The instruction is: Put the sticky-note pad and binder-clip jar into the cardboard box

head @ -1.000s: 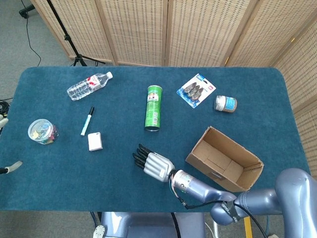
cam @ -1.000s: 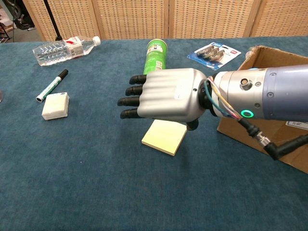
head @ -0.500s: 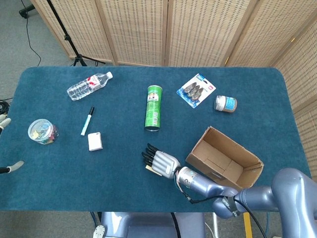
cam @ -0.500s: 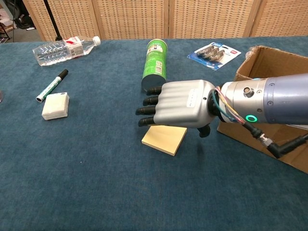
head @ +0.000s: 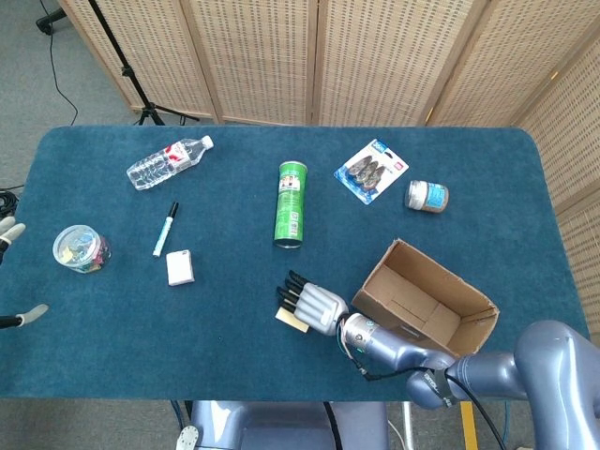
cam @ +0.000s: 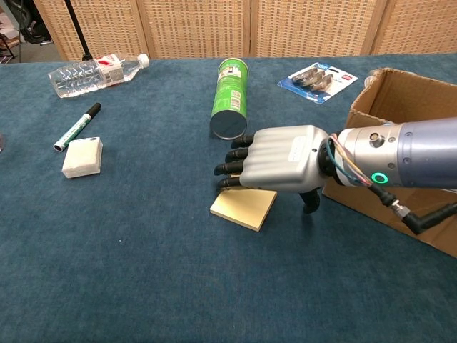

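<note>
Right robot hand [cam: 285, 158] spread wide and empty over sticky-note pad [cam: 243, 209], binder-clip jar [head: 81, 248] seen only at head view's left, left robot hand [head: 9, 231] barely seen at that edge, state untellable

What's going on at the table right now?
The right hand hangs just over the yellow sticky-note pad, fingers spread, not gripping it. The pad lies flat on the table beside the open cardboard box. The binder-clip jar sits untouched near the table's left edge, and only the left hand's fingertips show there. Nothing is in the box.
</note>
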